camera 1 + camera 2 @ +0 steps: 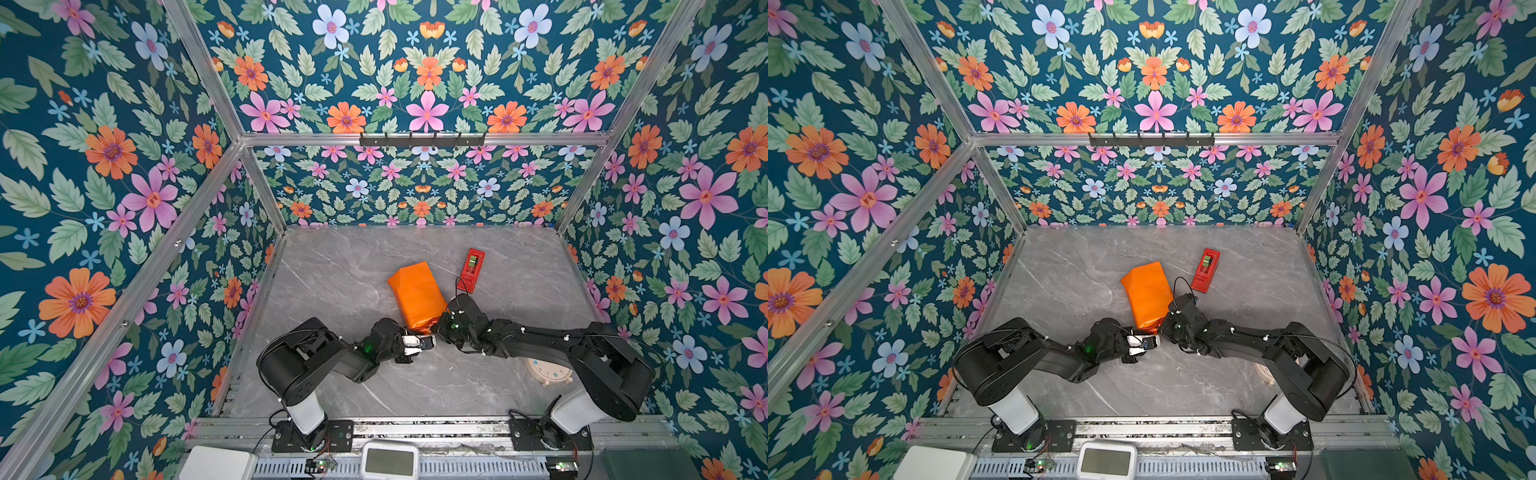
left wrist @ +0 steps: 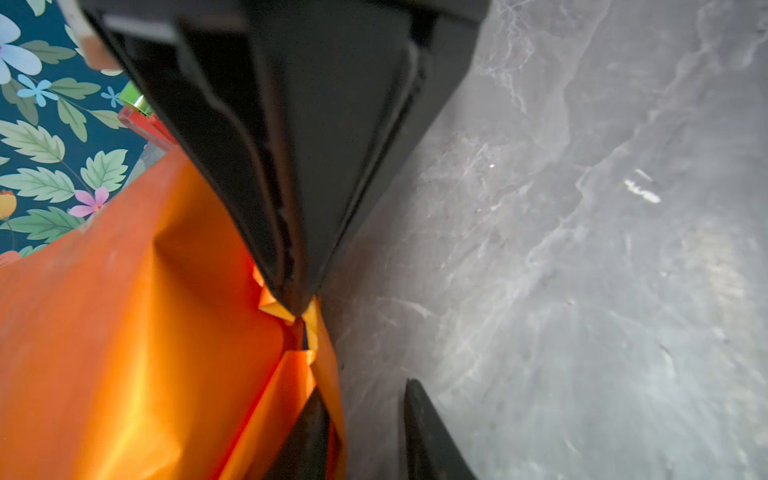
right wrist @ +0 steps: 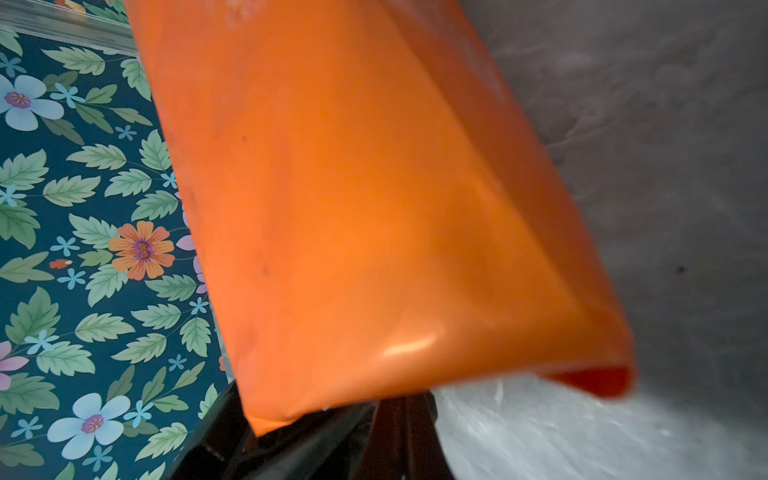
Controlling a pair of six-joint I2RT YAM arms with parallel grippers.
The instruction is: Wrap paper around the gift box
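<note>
Your paper [image 1: 415,296] is lying orange side out on the grey table [image 1: 332,266], folded round the gift box [image 2: 306,338] like a long parcel. You're seeing almost none of the gift box: just a tiny dark-blue bit is peeking out between the yellow folds, in the L wrist view. The parcel is sitting near the red gadget [image 1: 472,269] but not touching it, on the side twd the L arm. The end w/ the loose folds is pointing away from the red gadget, twd the arm bases, & both grippers are meeting there.

Your R gripper [image 2: 297,308] is poking at that end from the red gadget's side. Its jaws are pressed together into one point, & that point is touching the crumpled yellow folds. You can't tell if it's nipping any paper.

Your L gripper [image 1: 428,341] is sitting a bit farther from the red gadget. Its jaws are standing apart w/ table showing in the gap. One finger [image 2: 309,432] is tucked against the orange flap & the other is out over bare table
</note>
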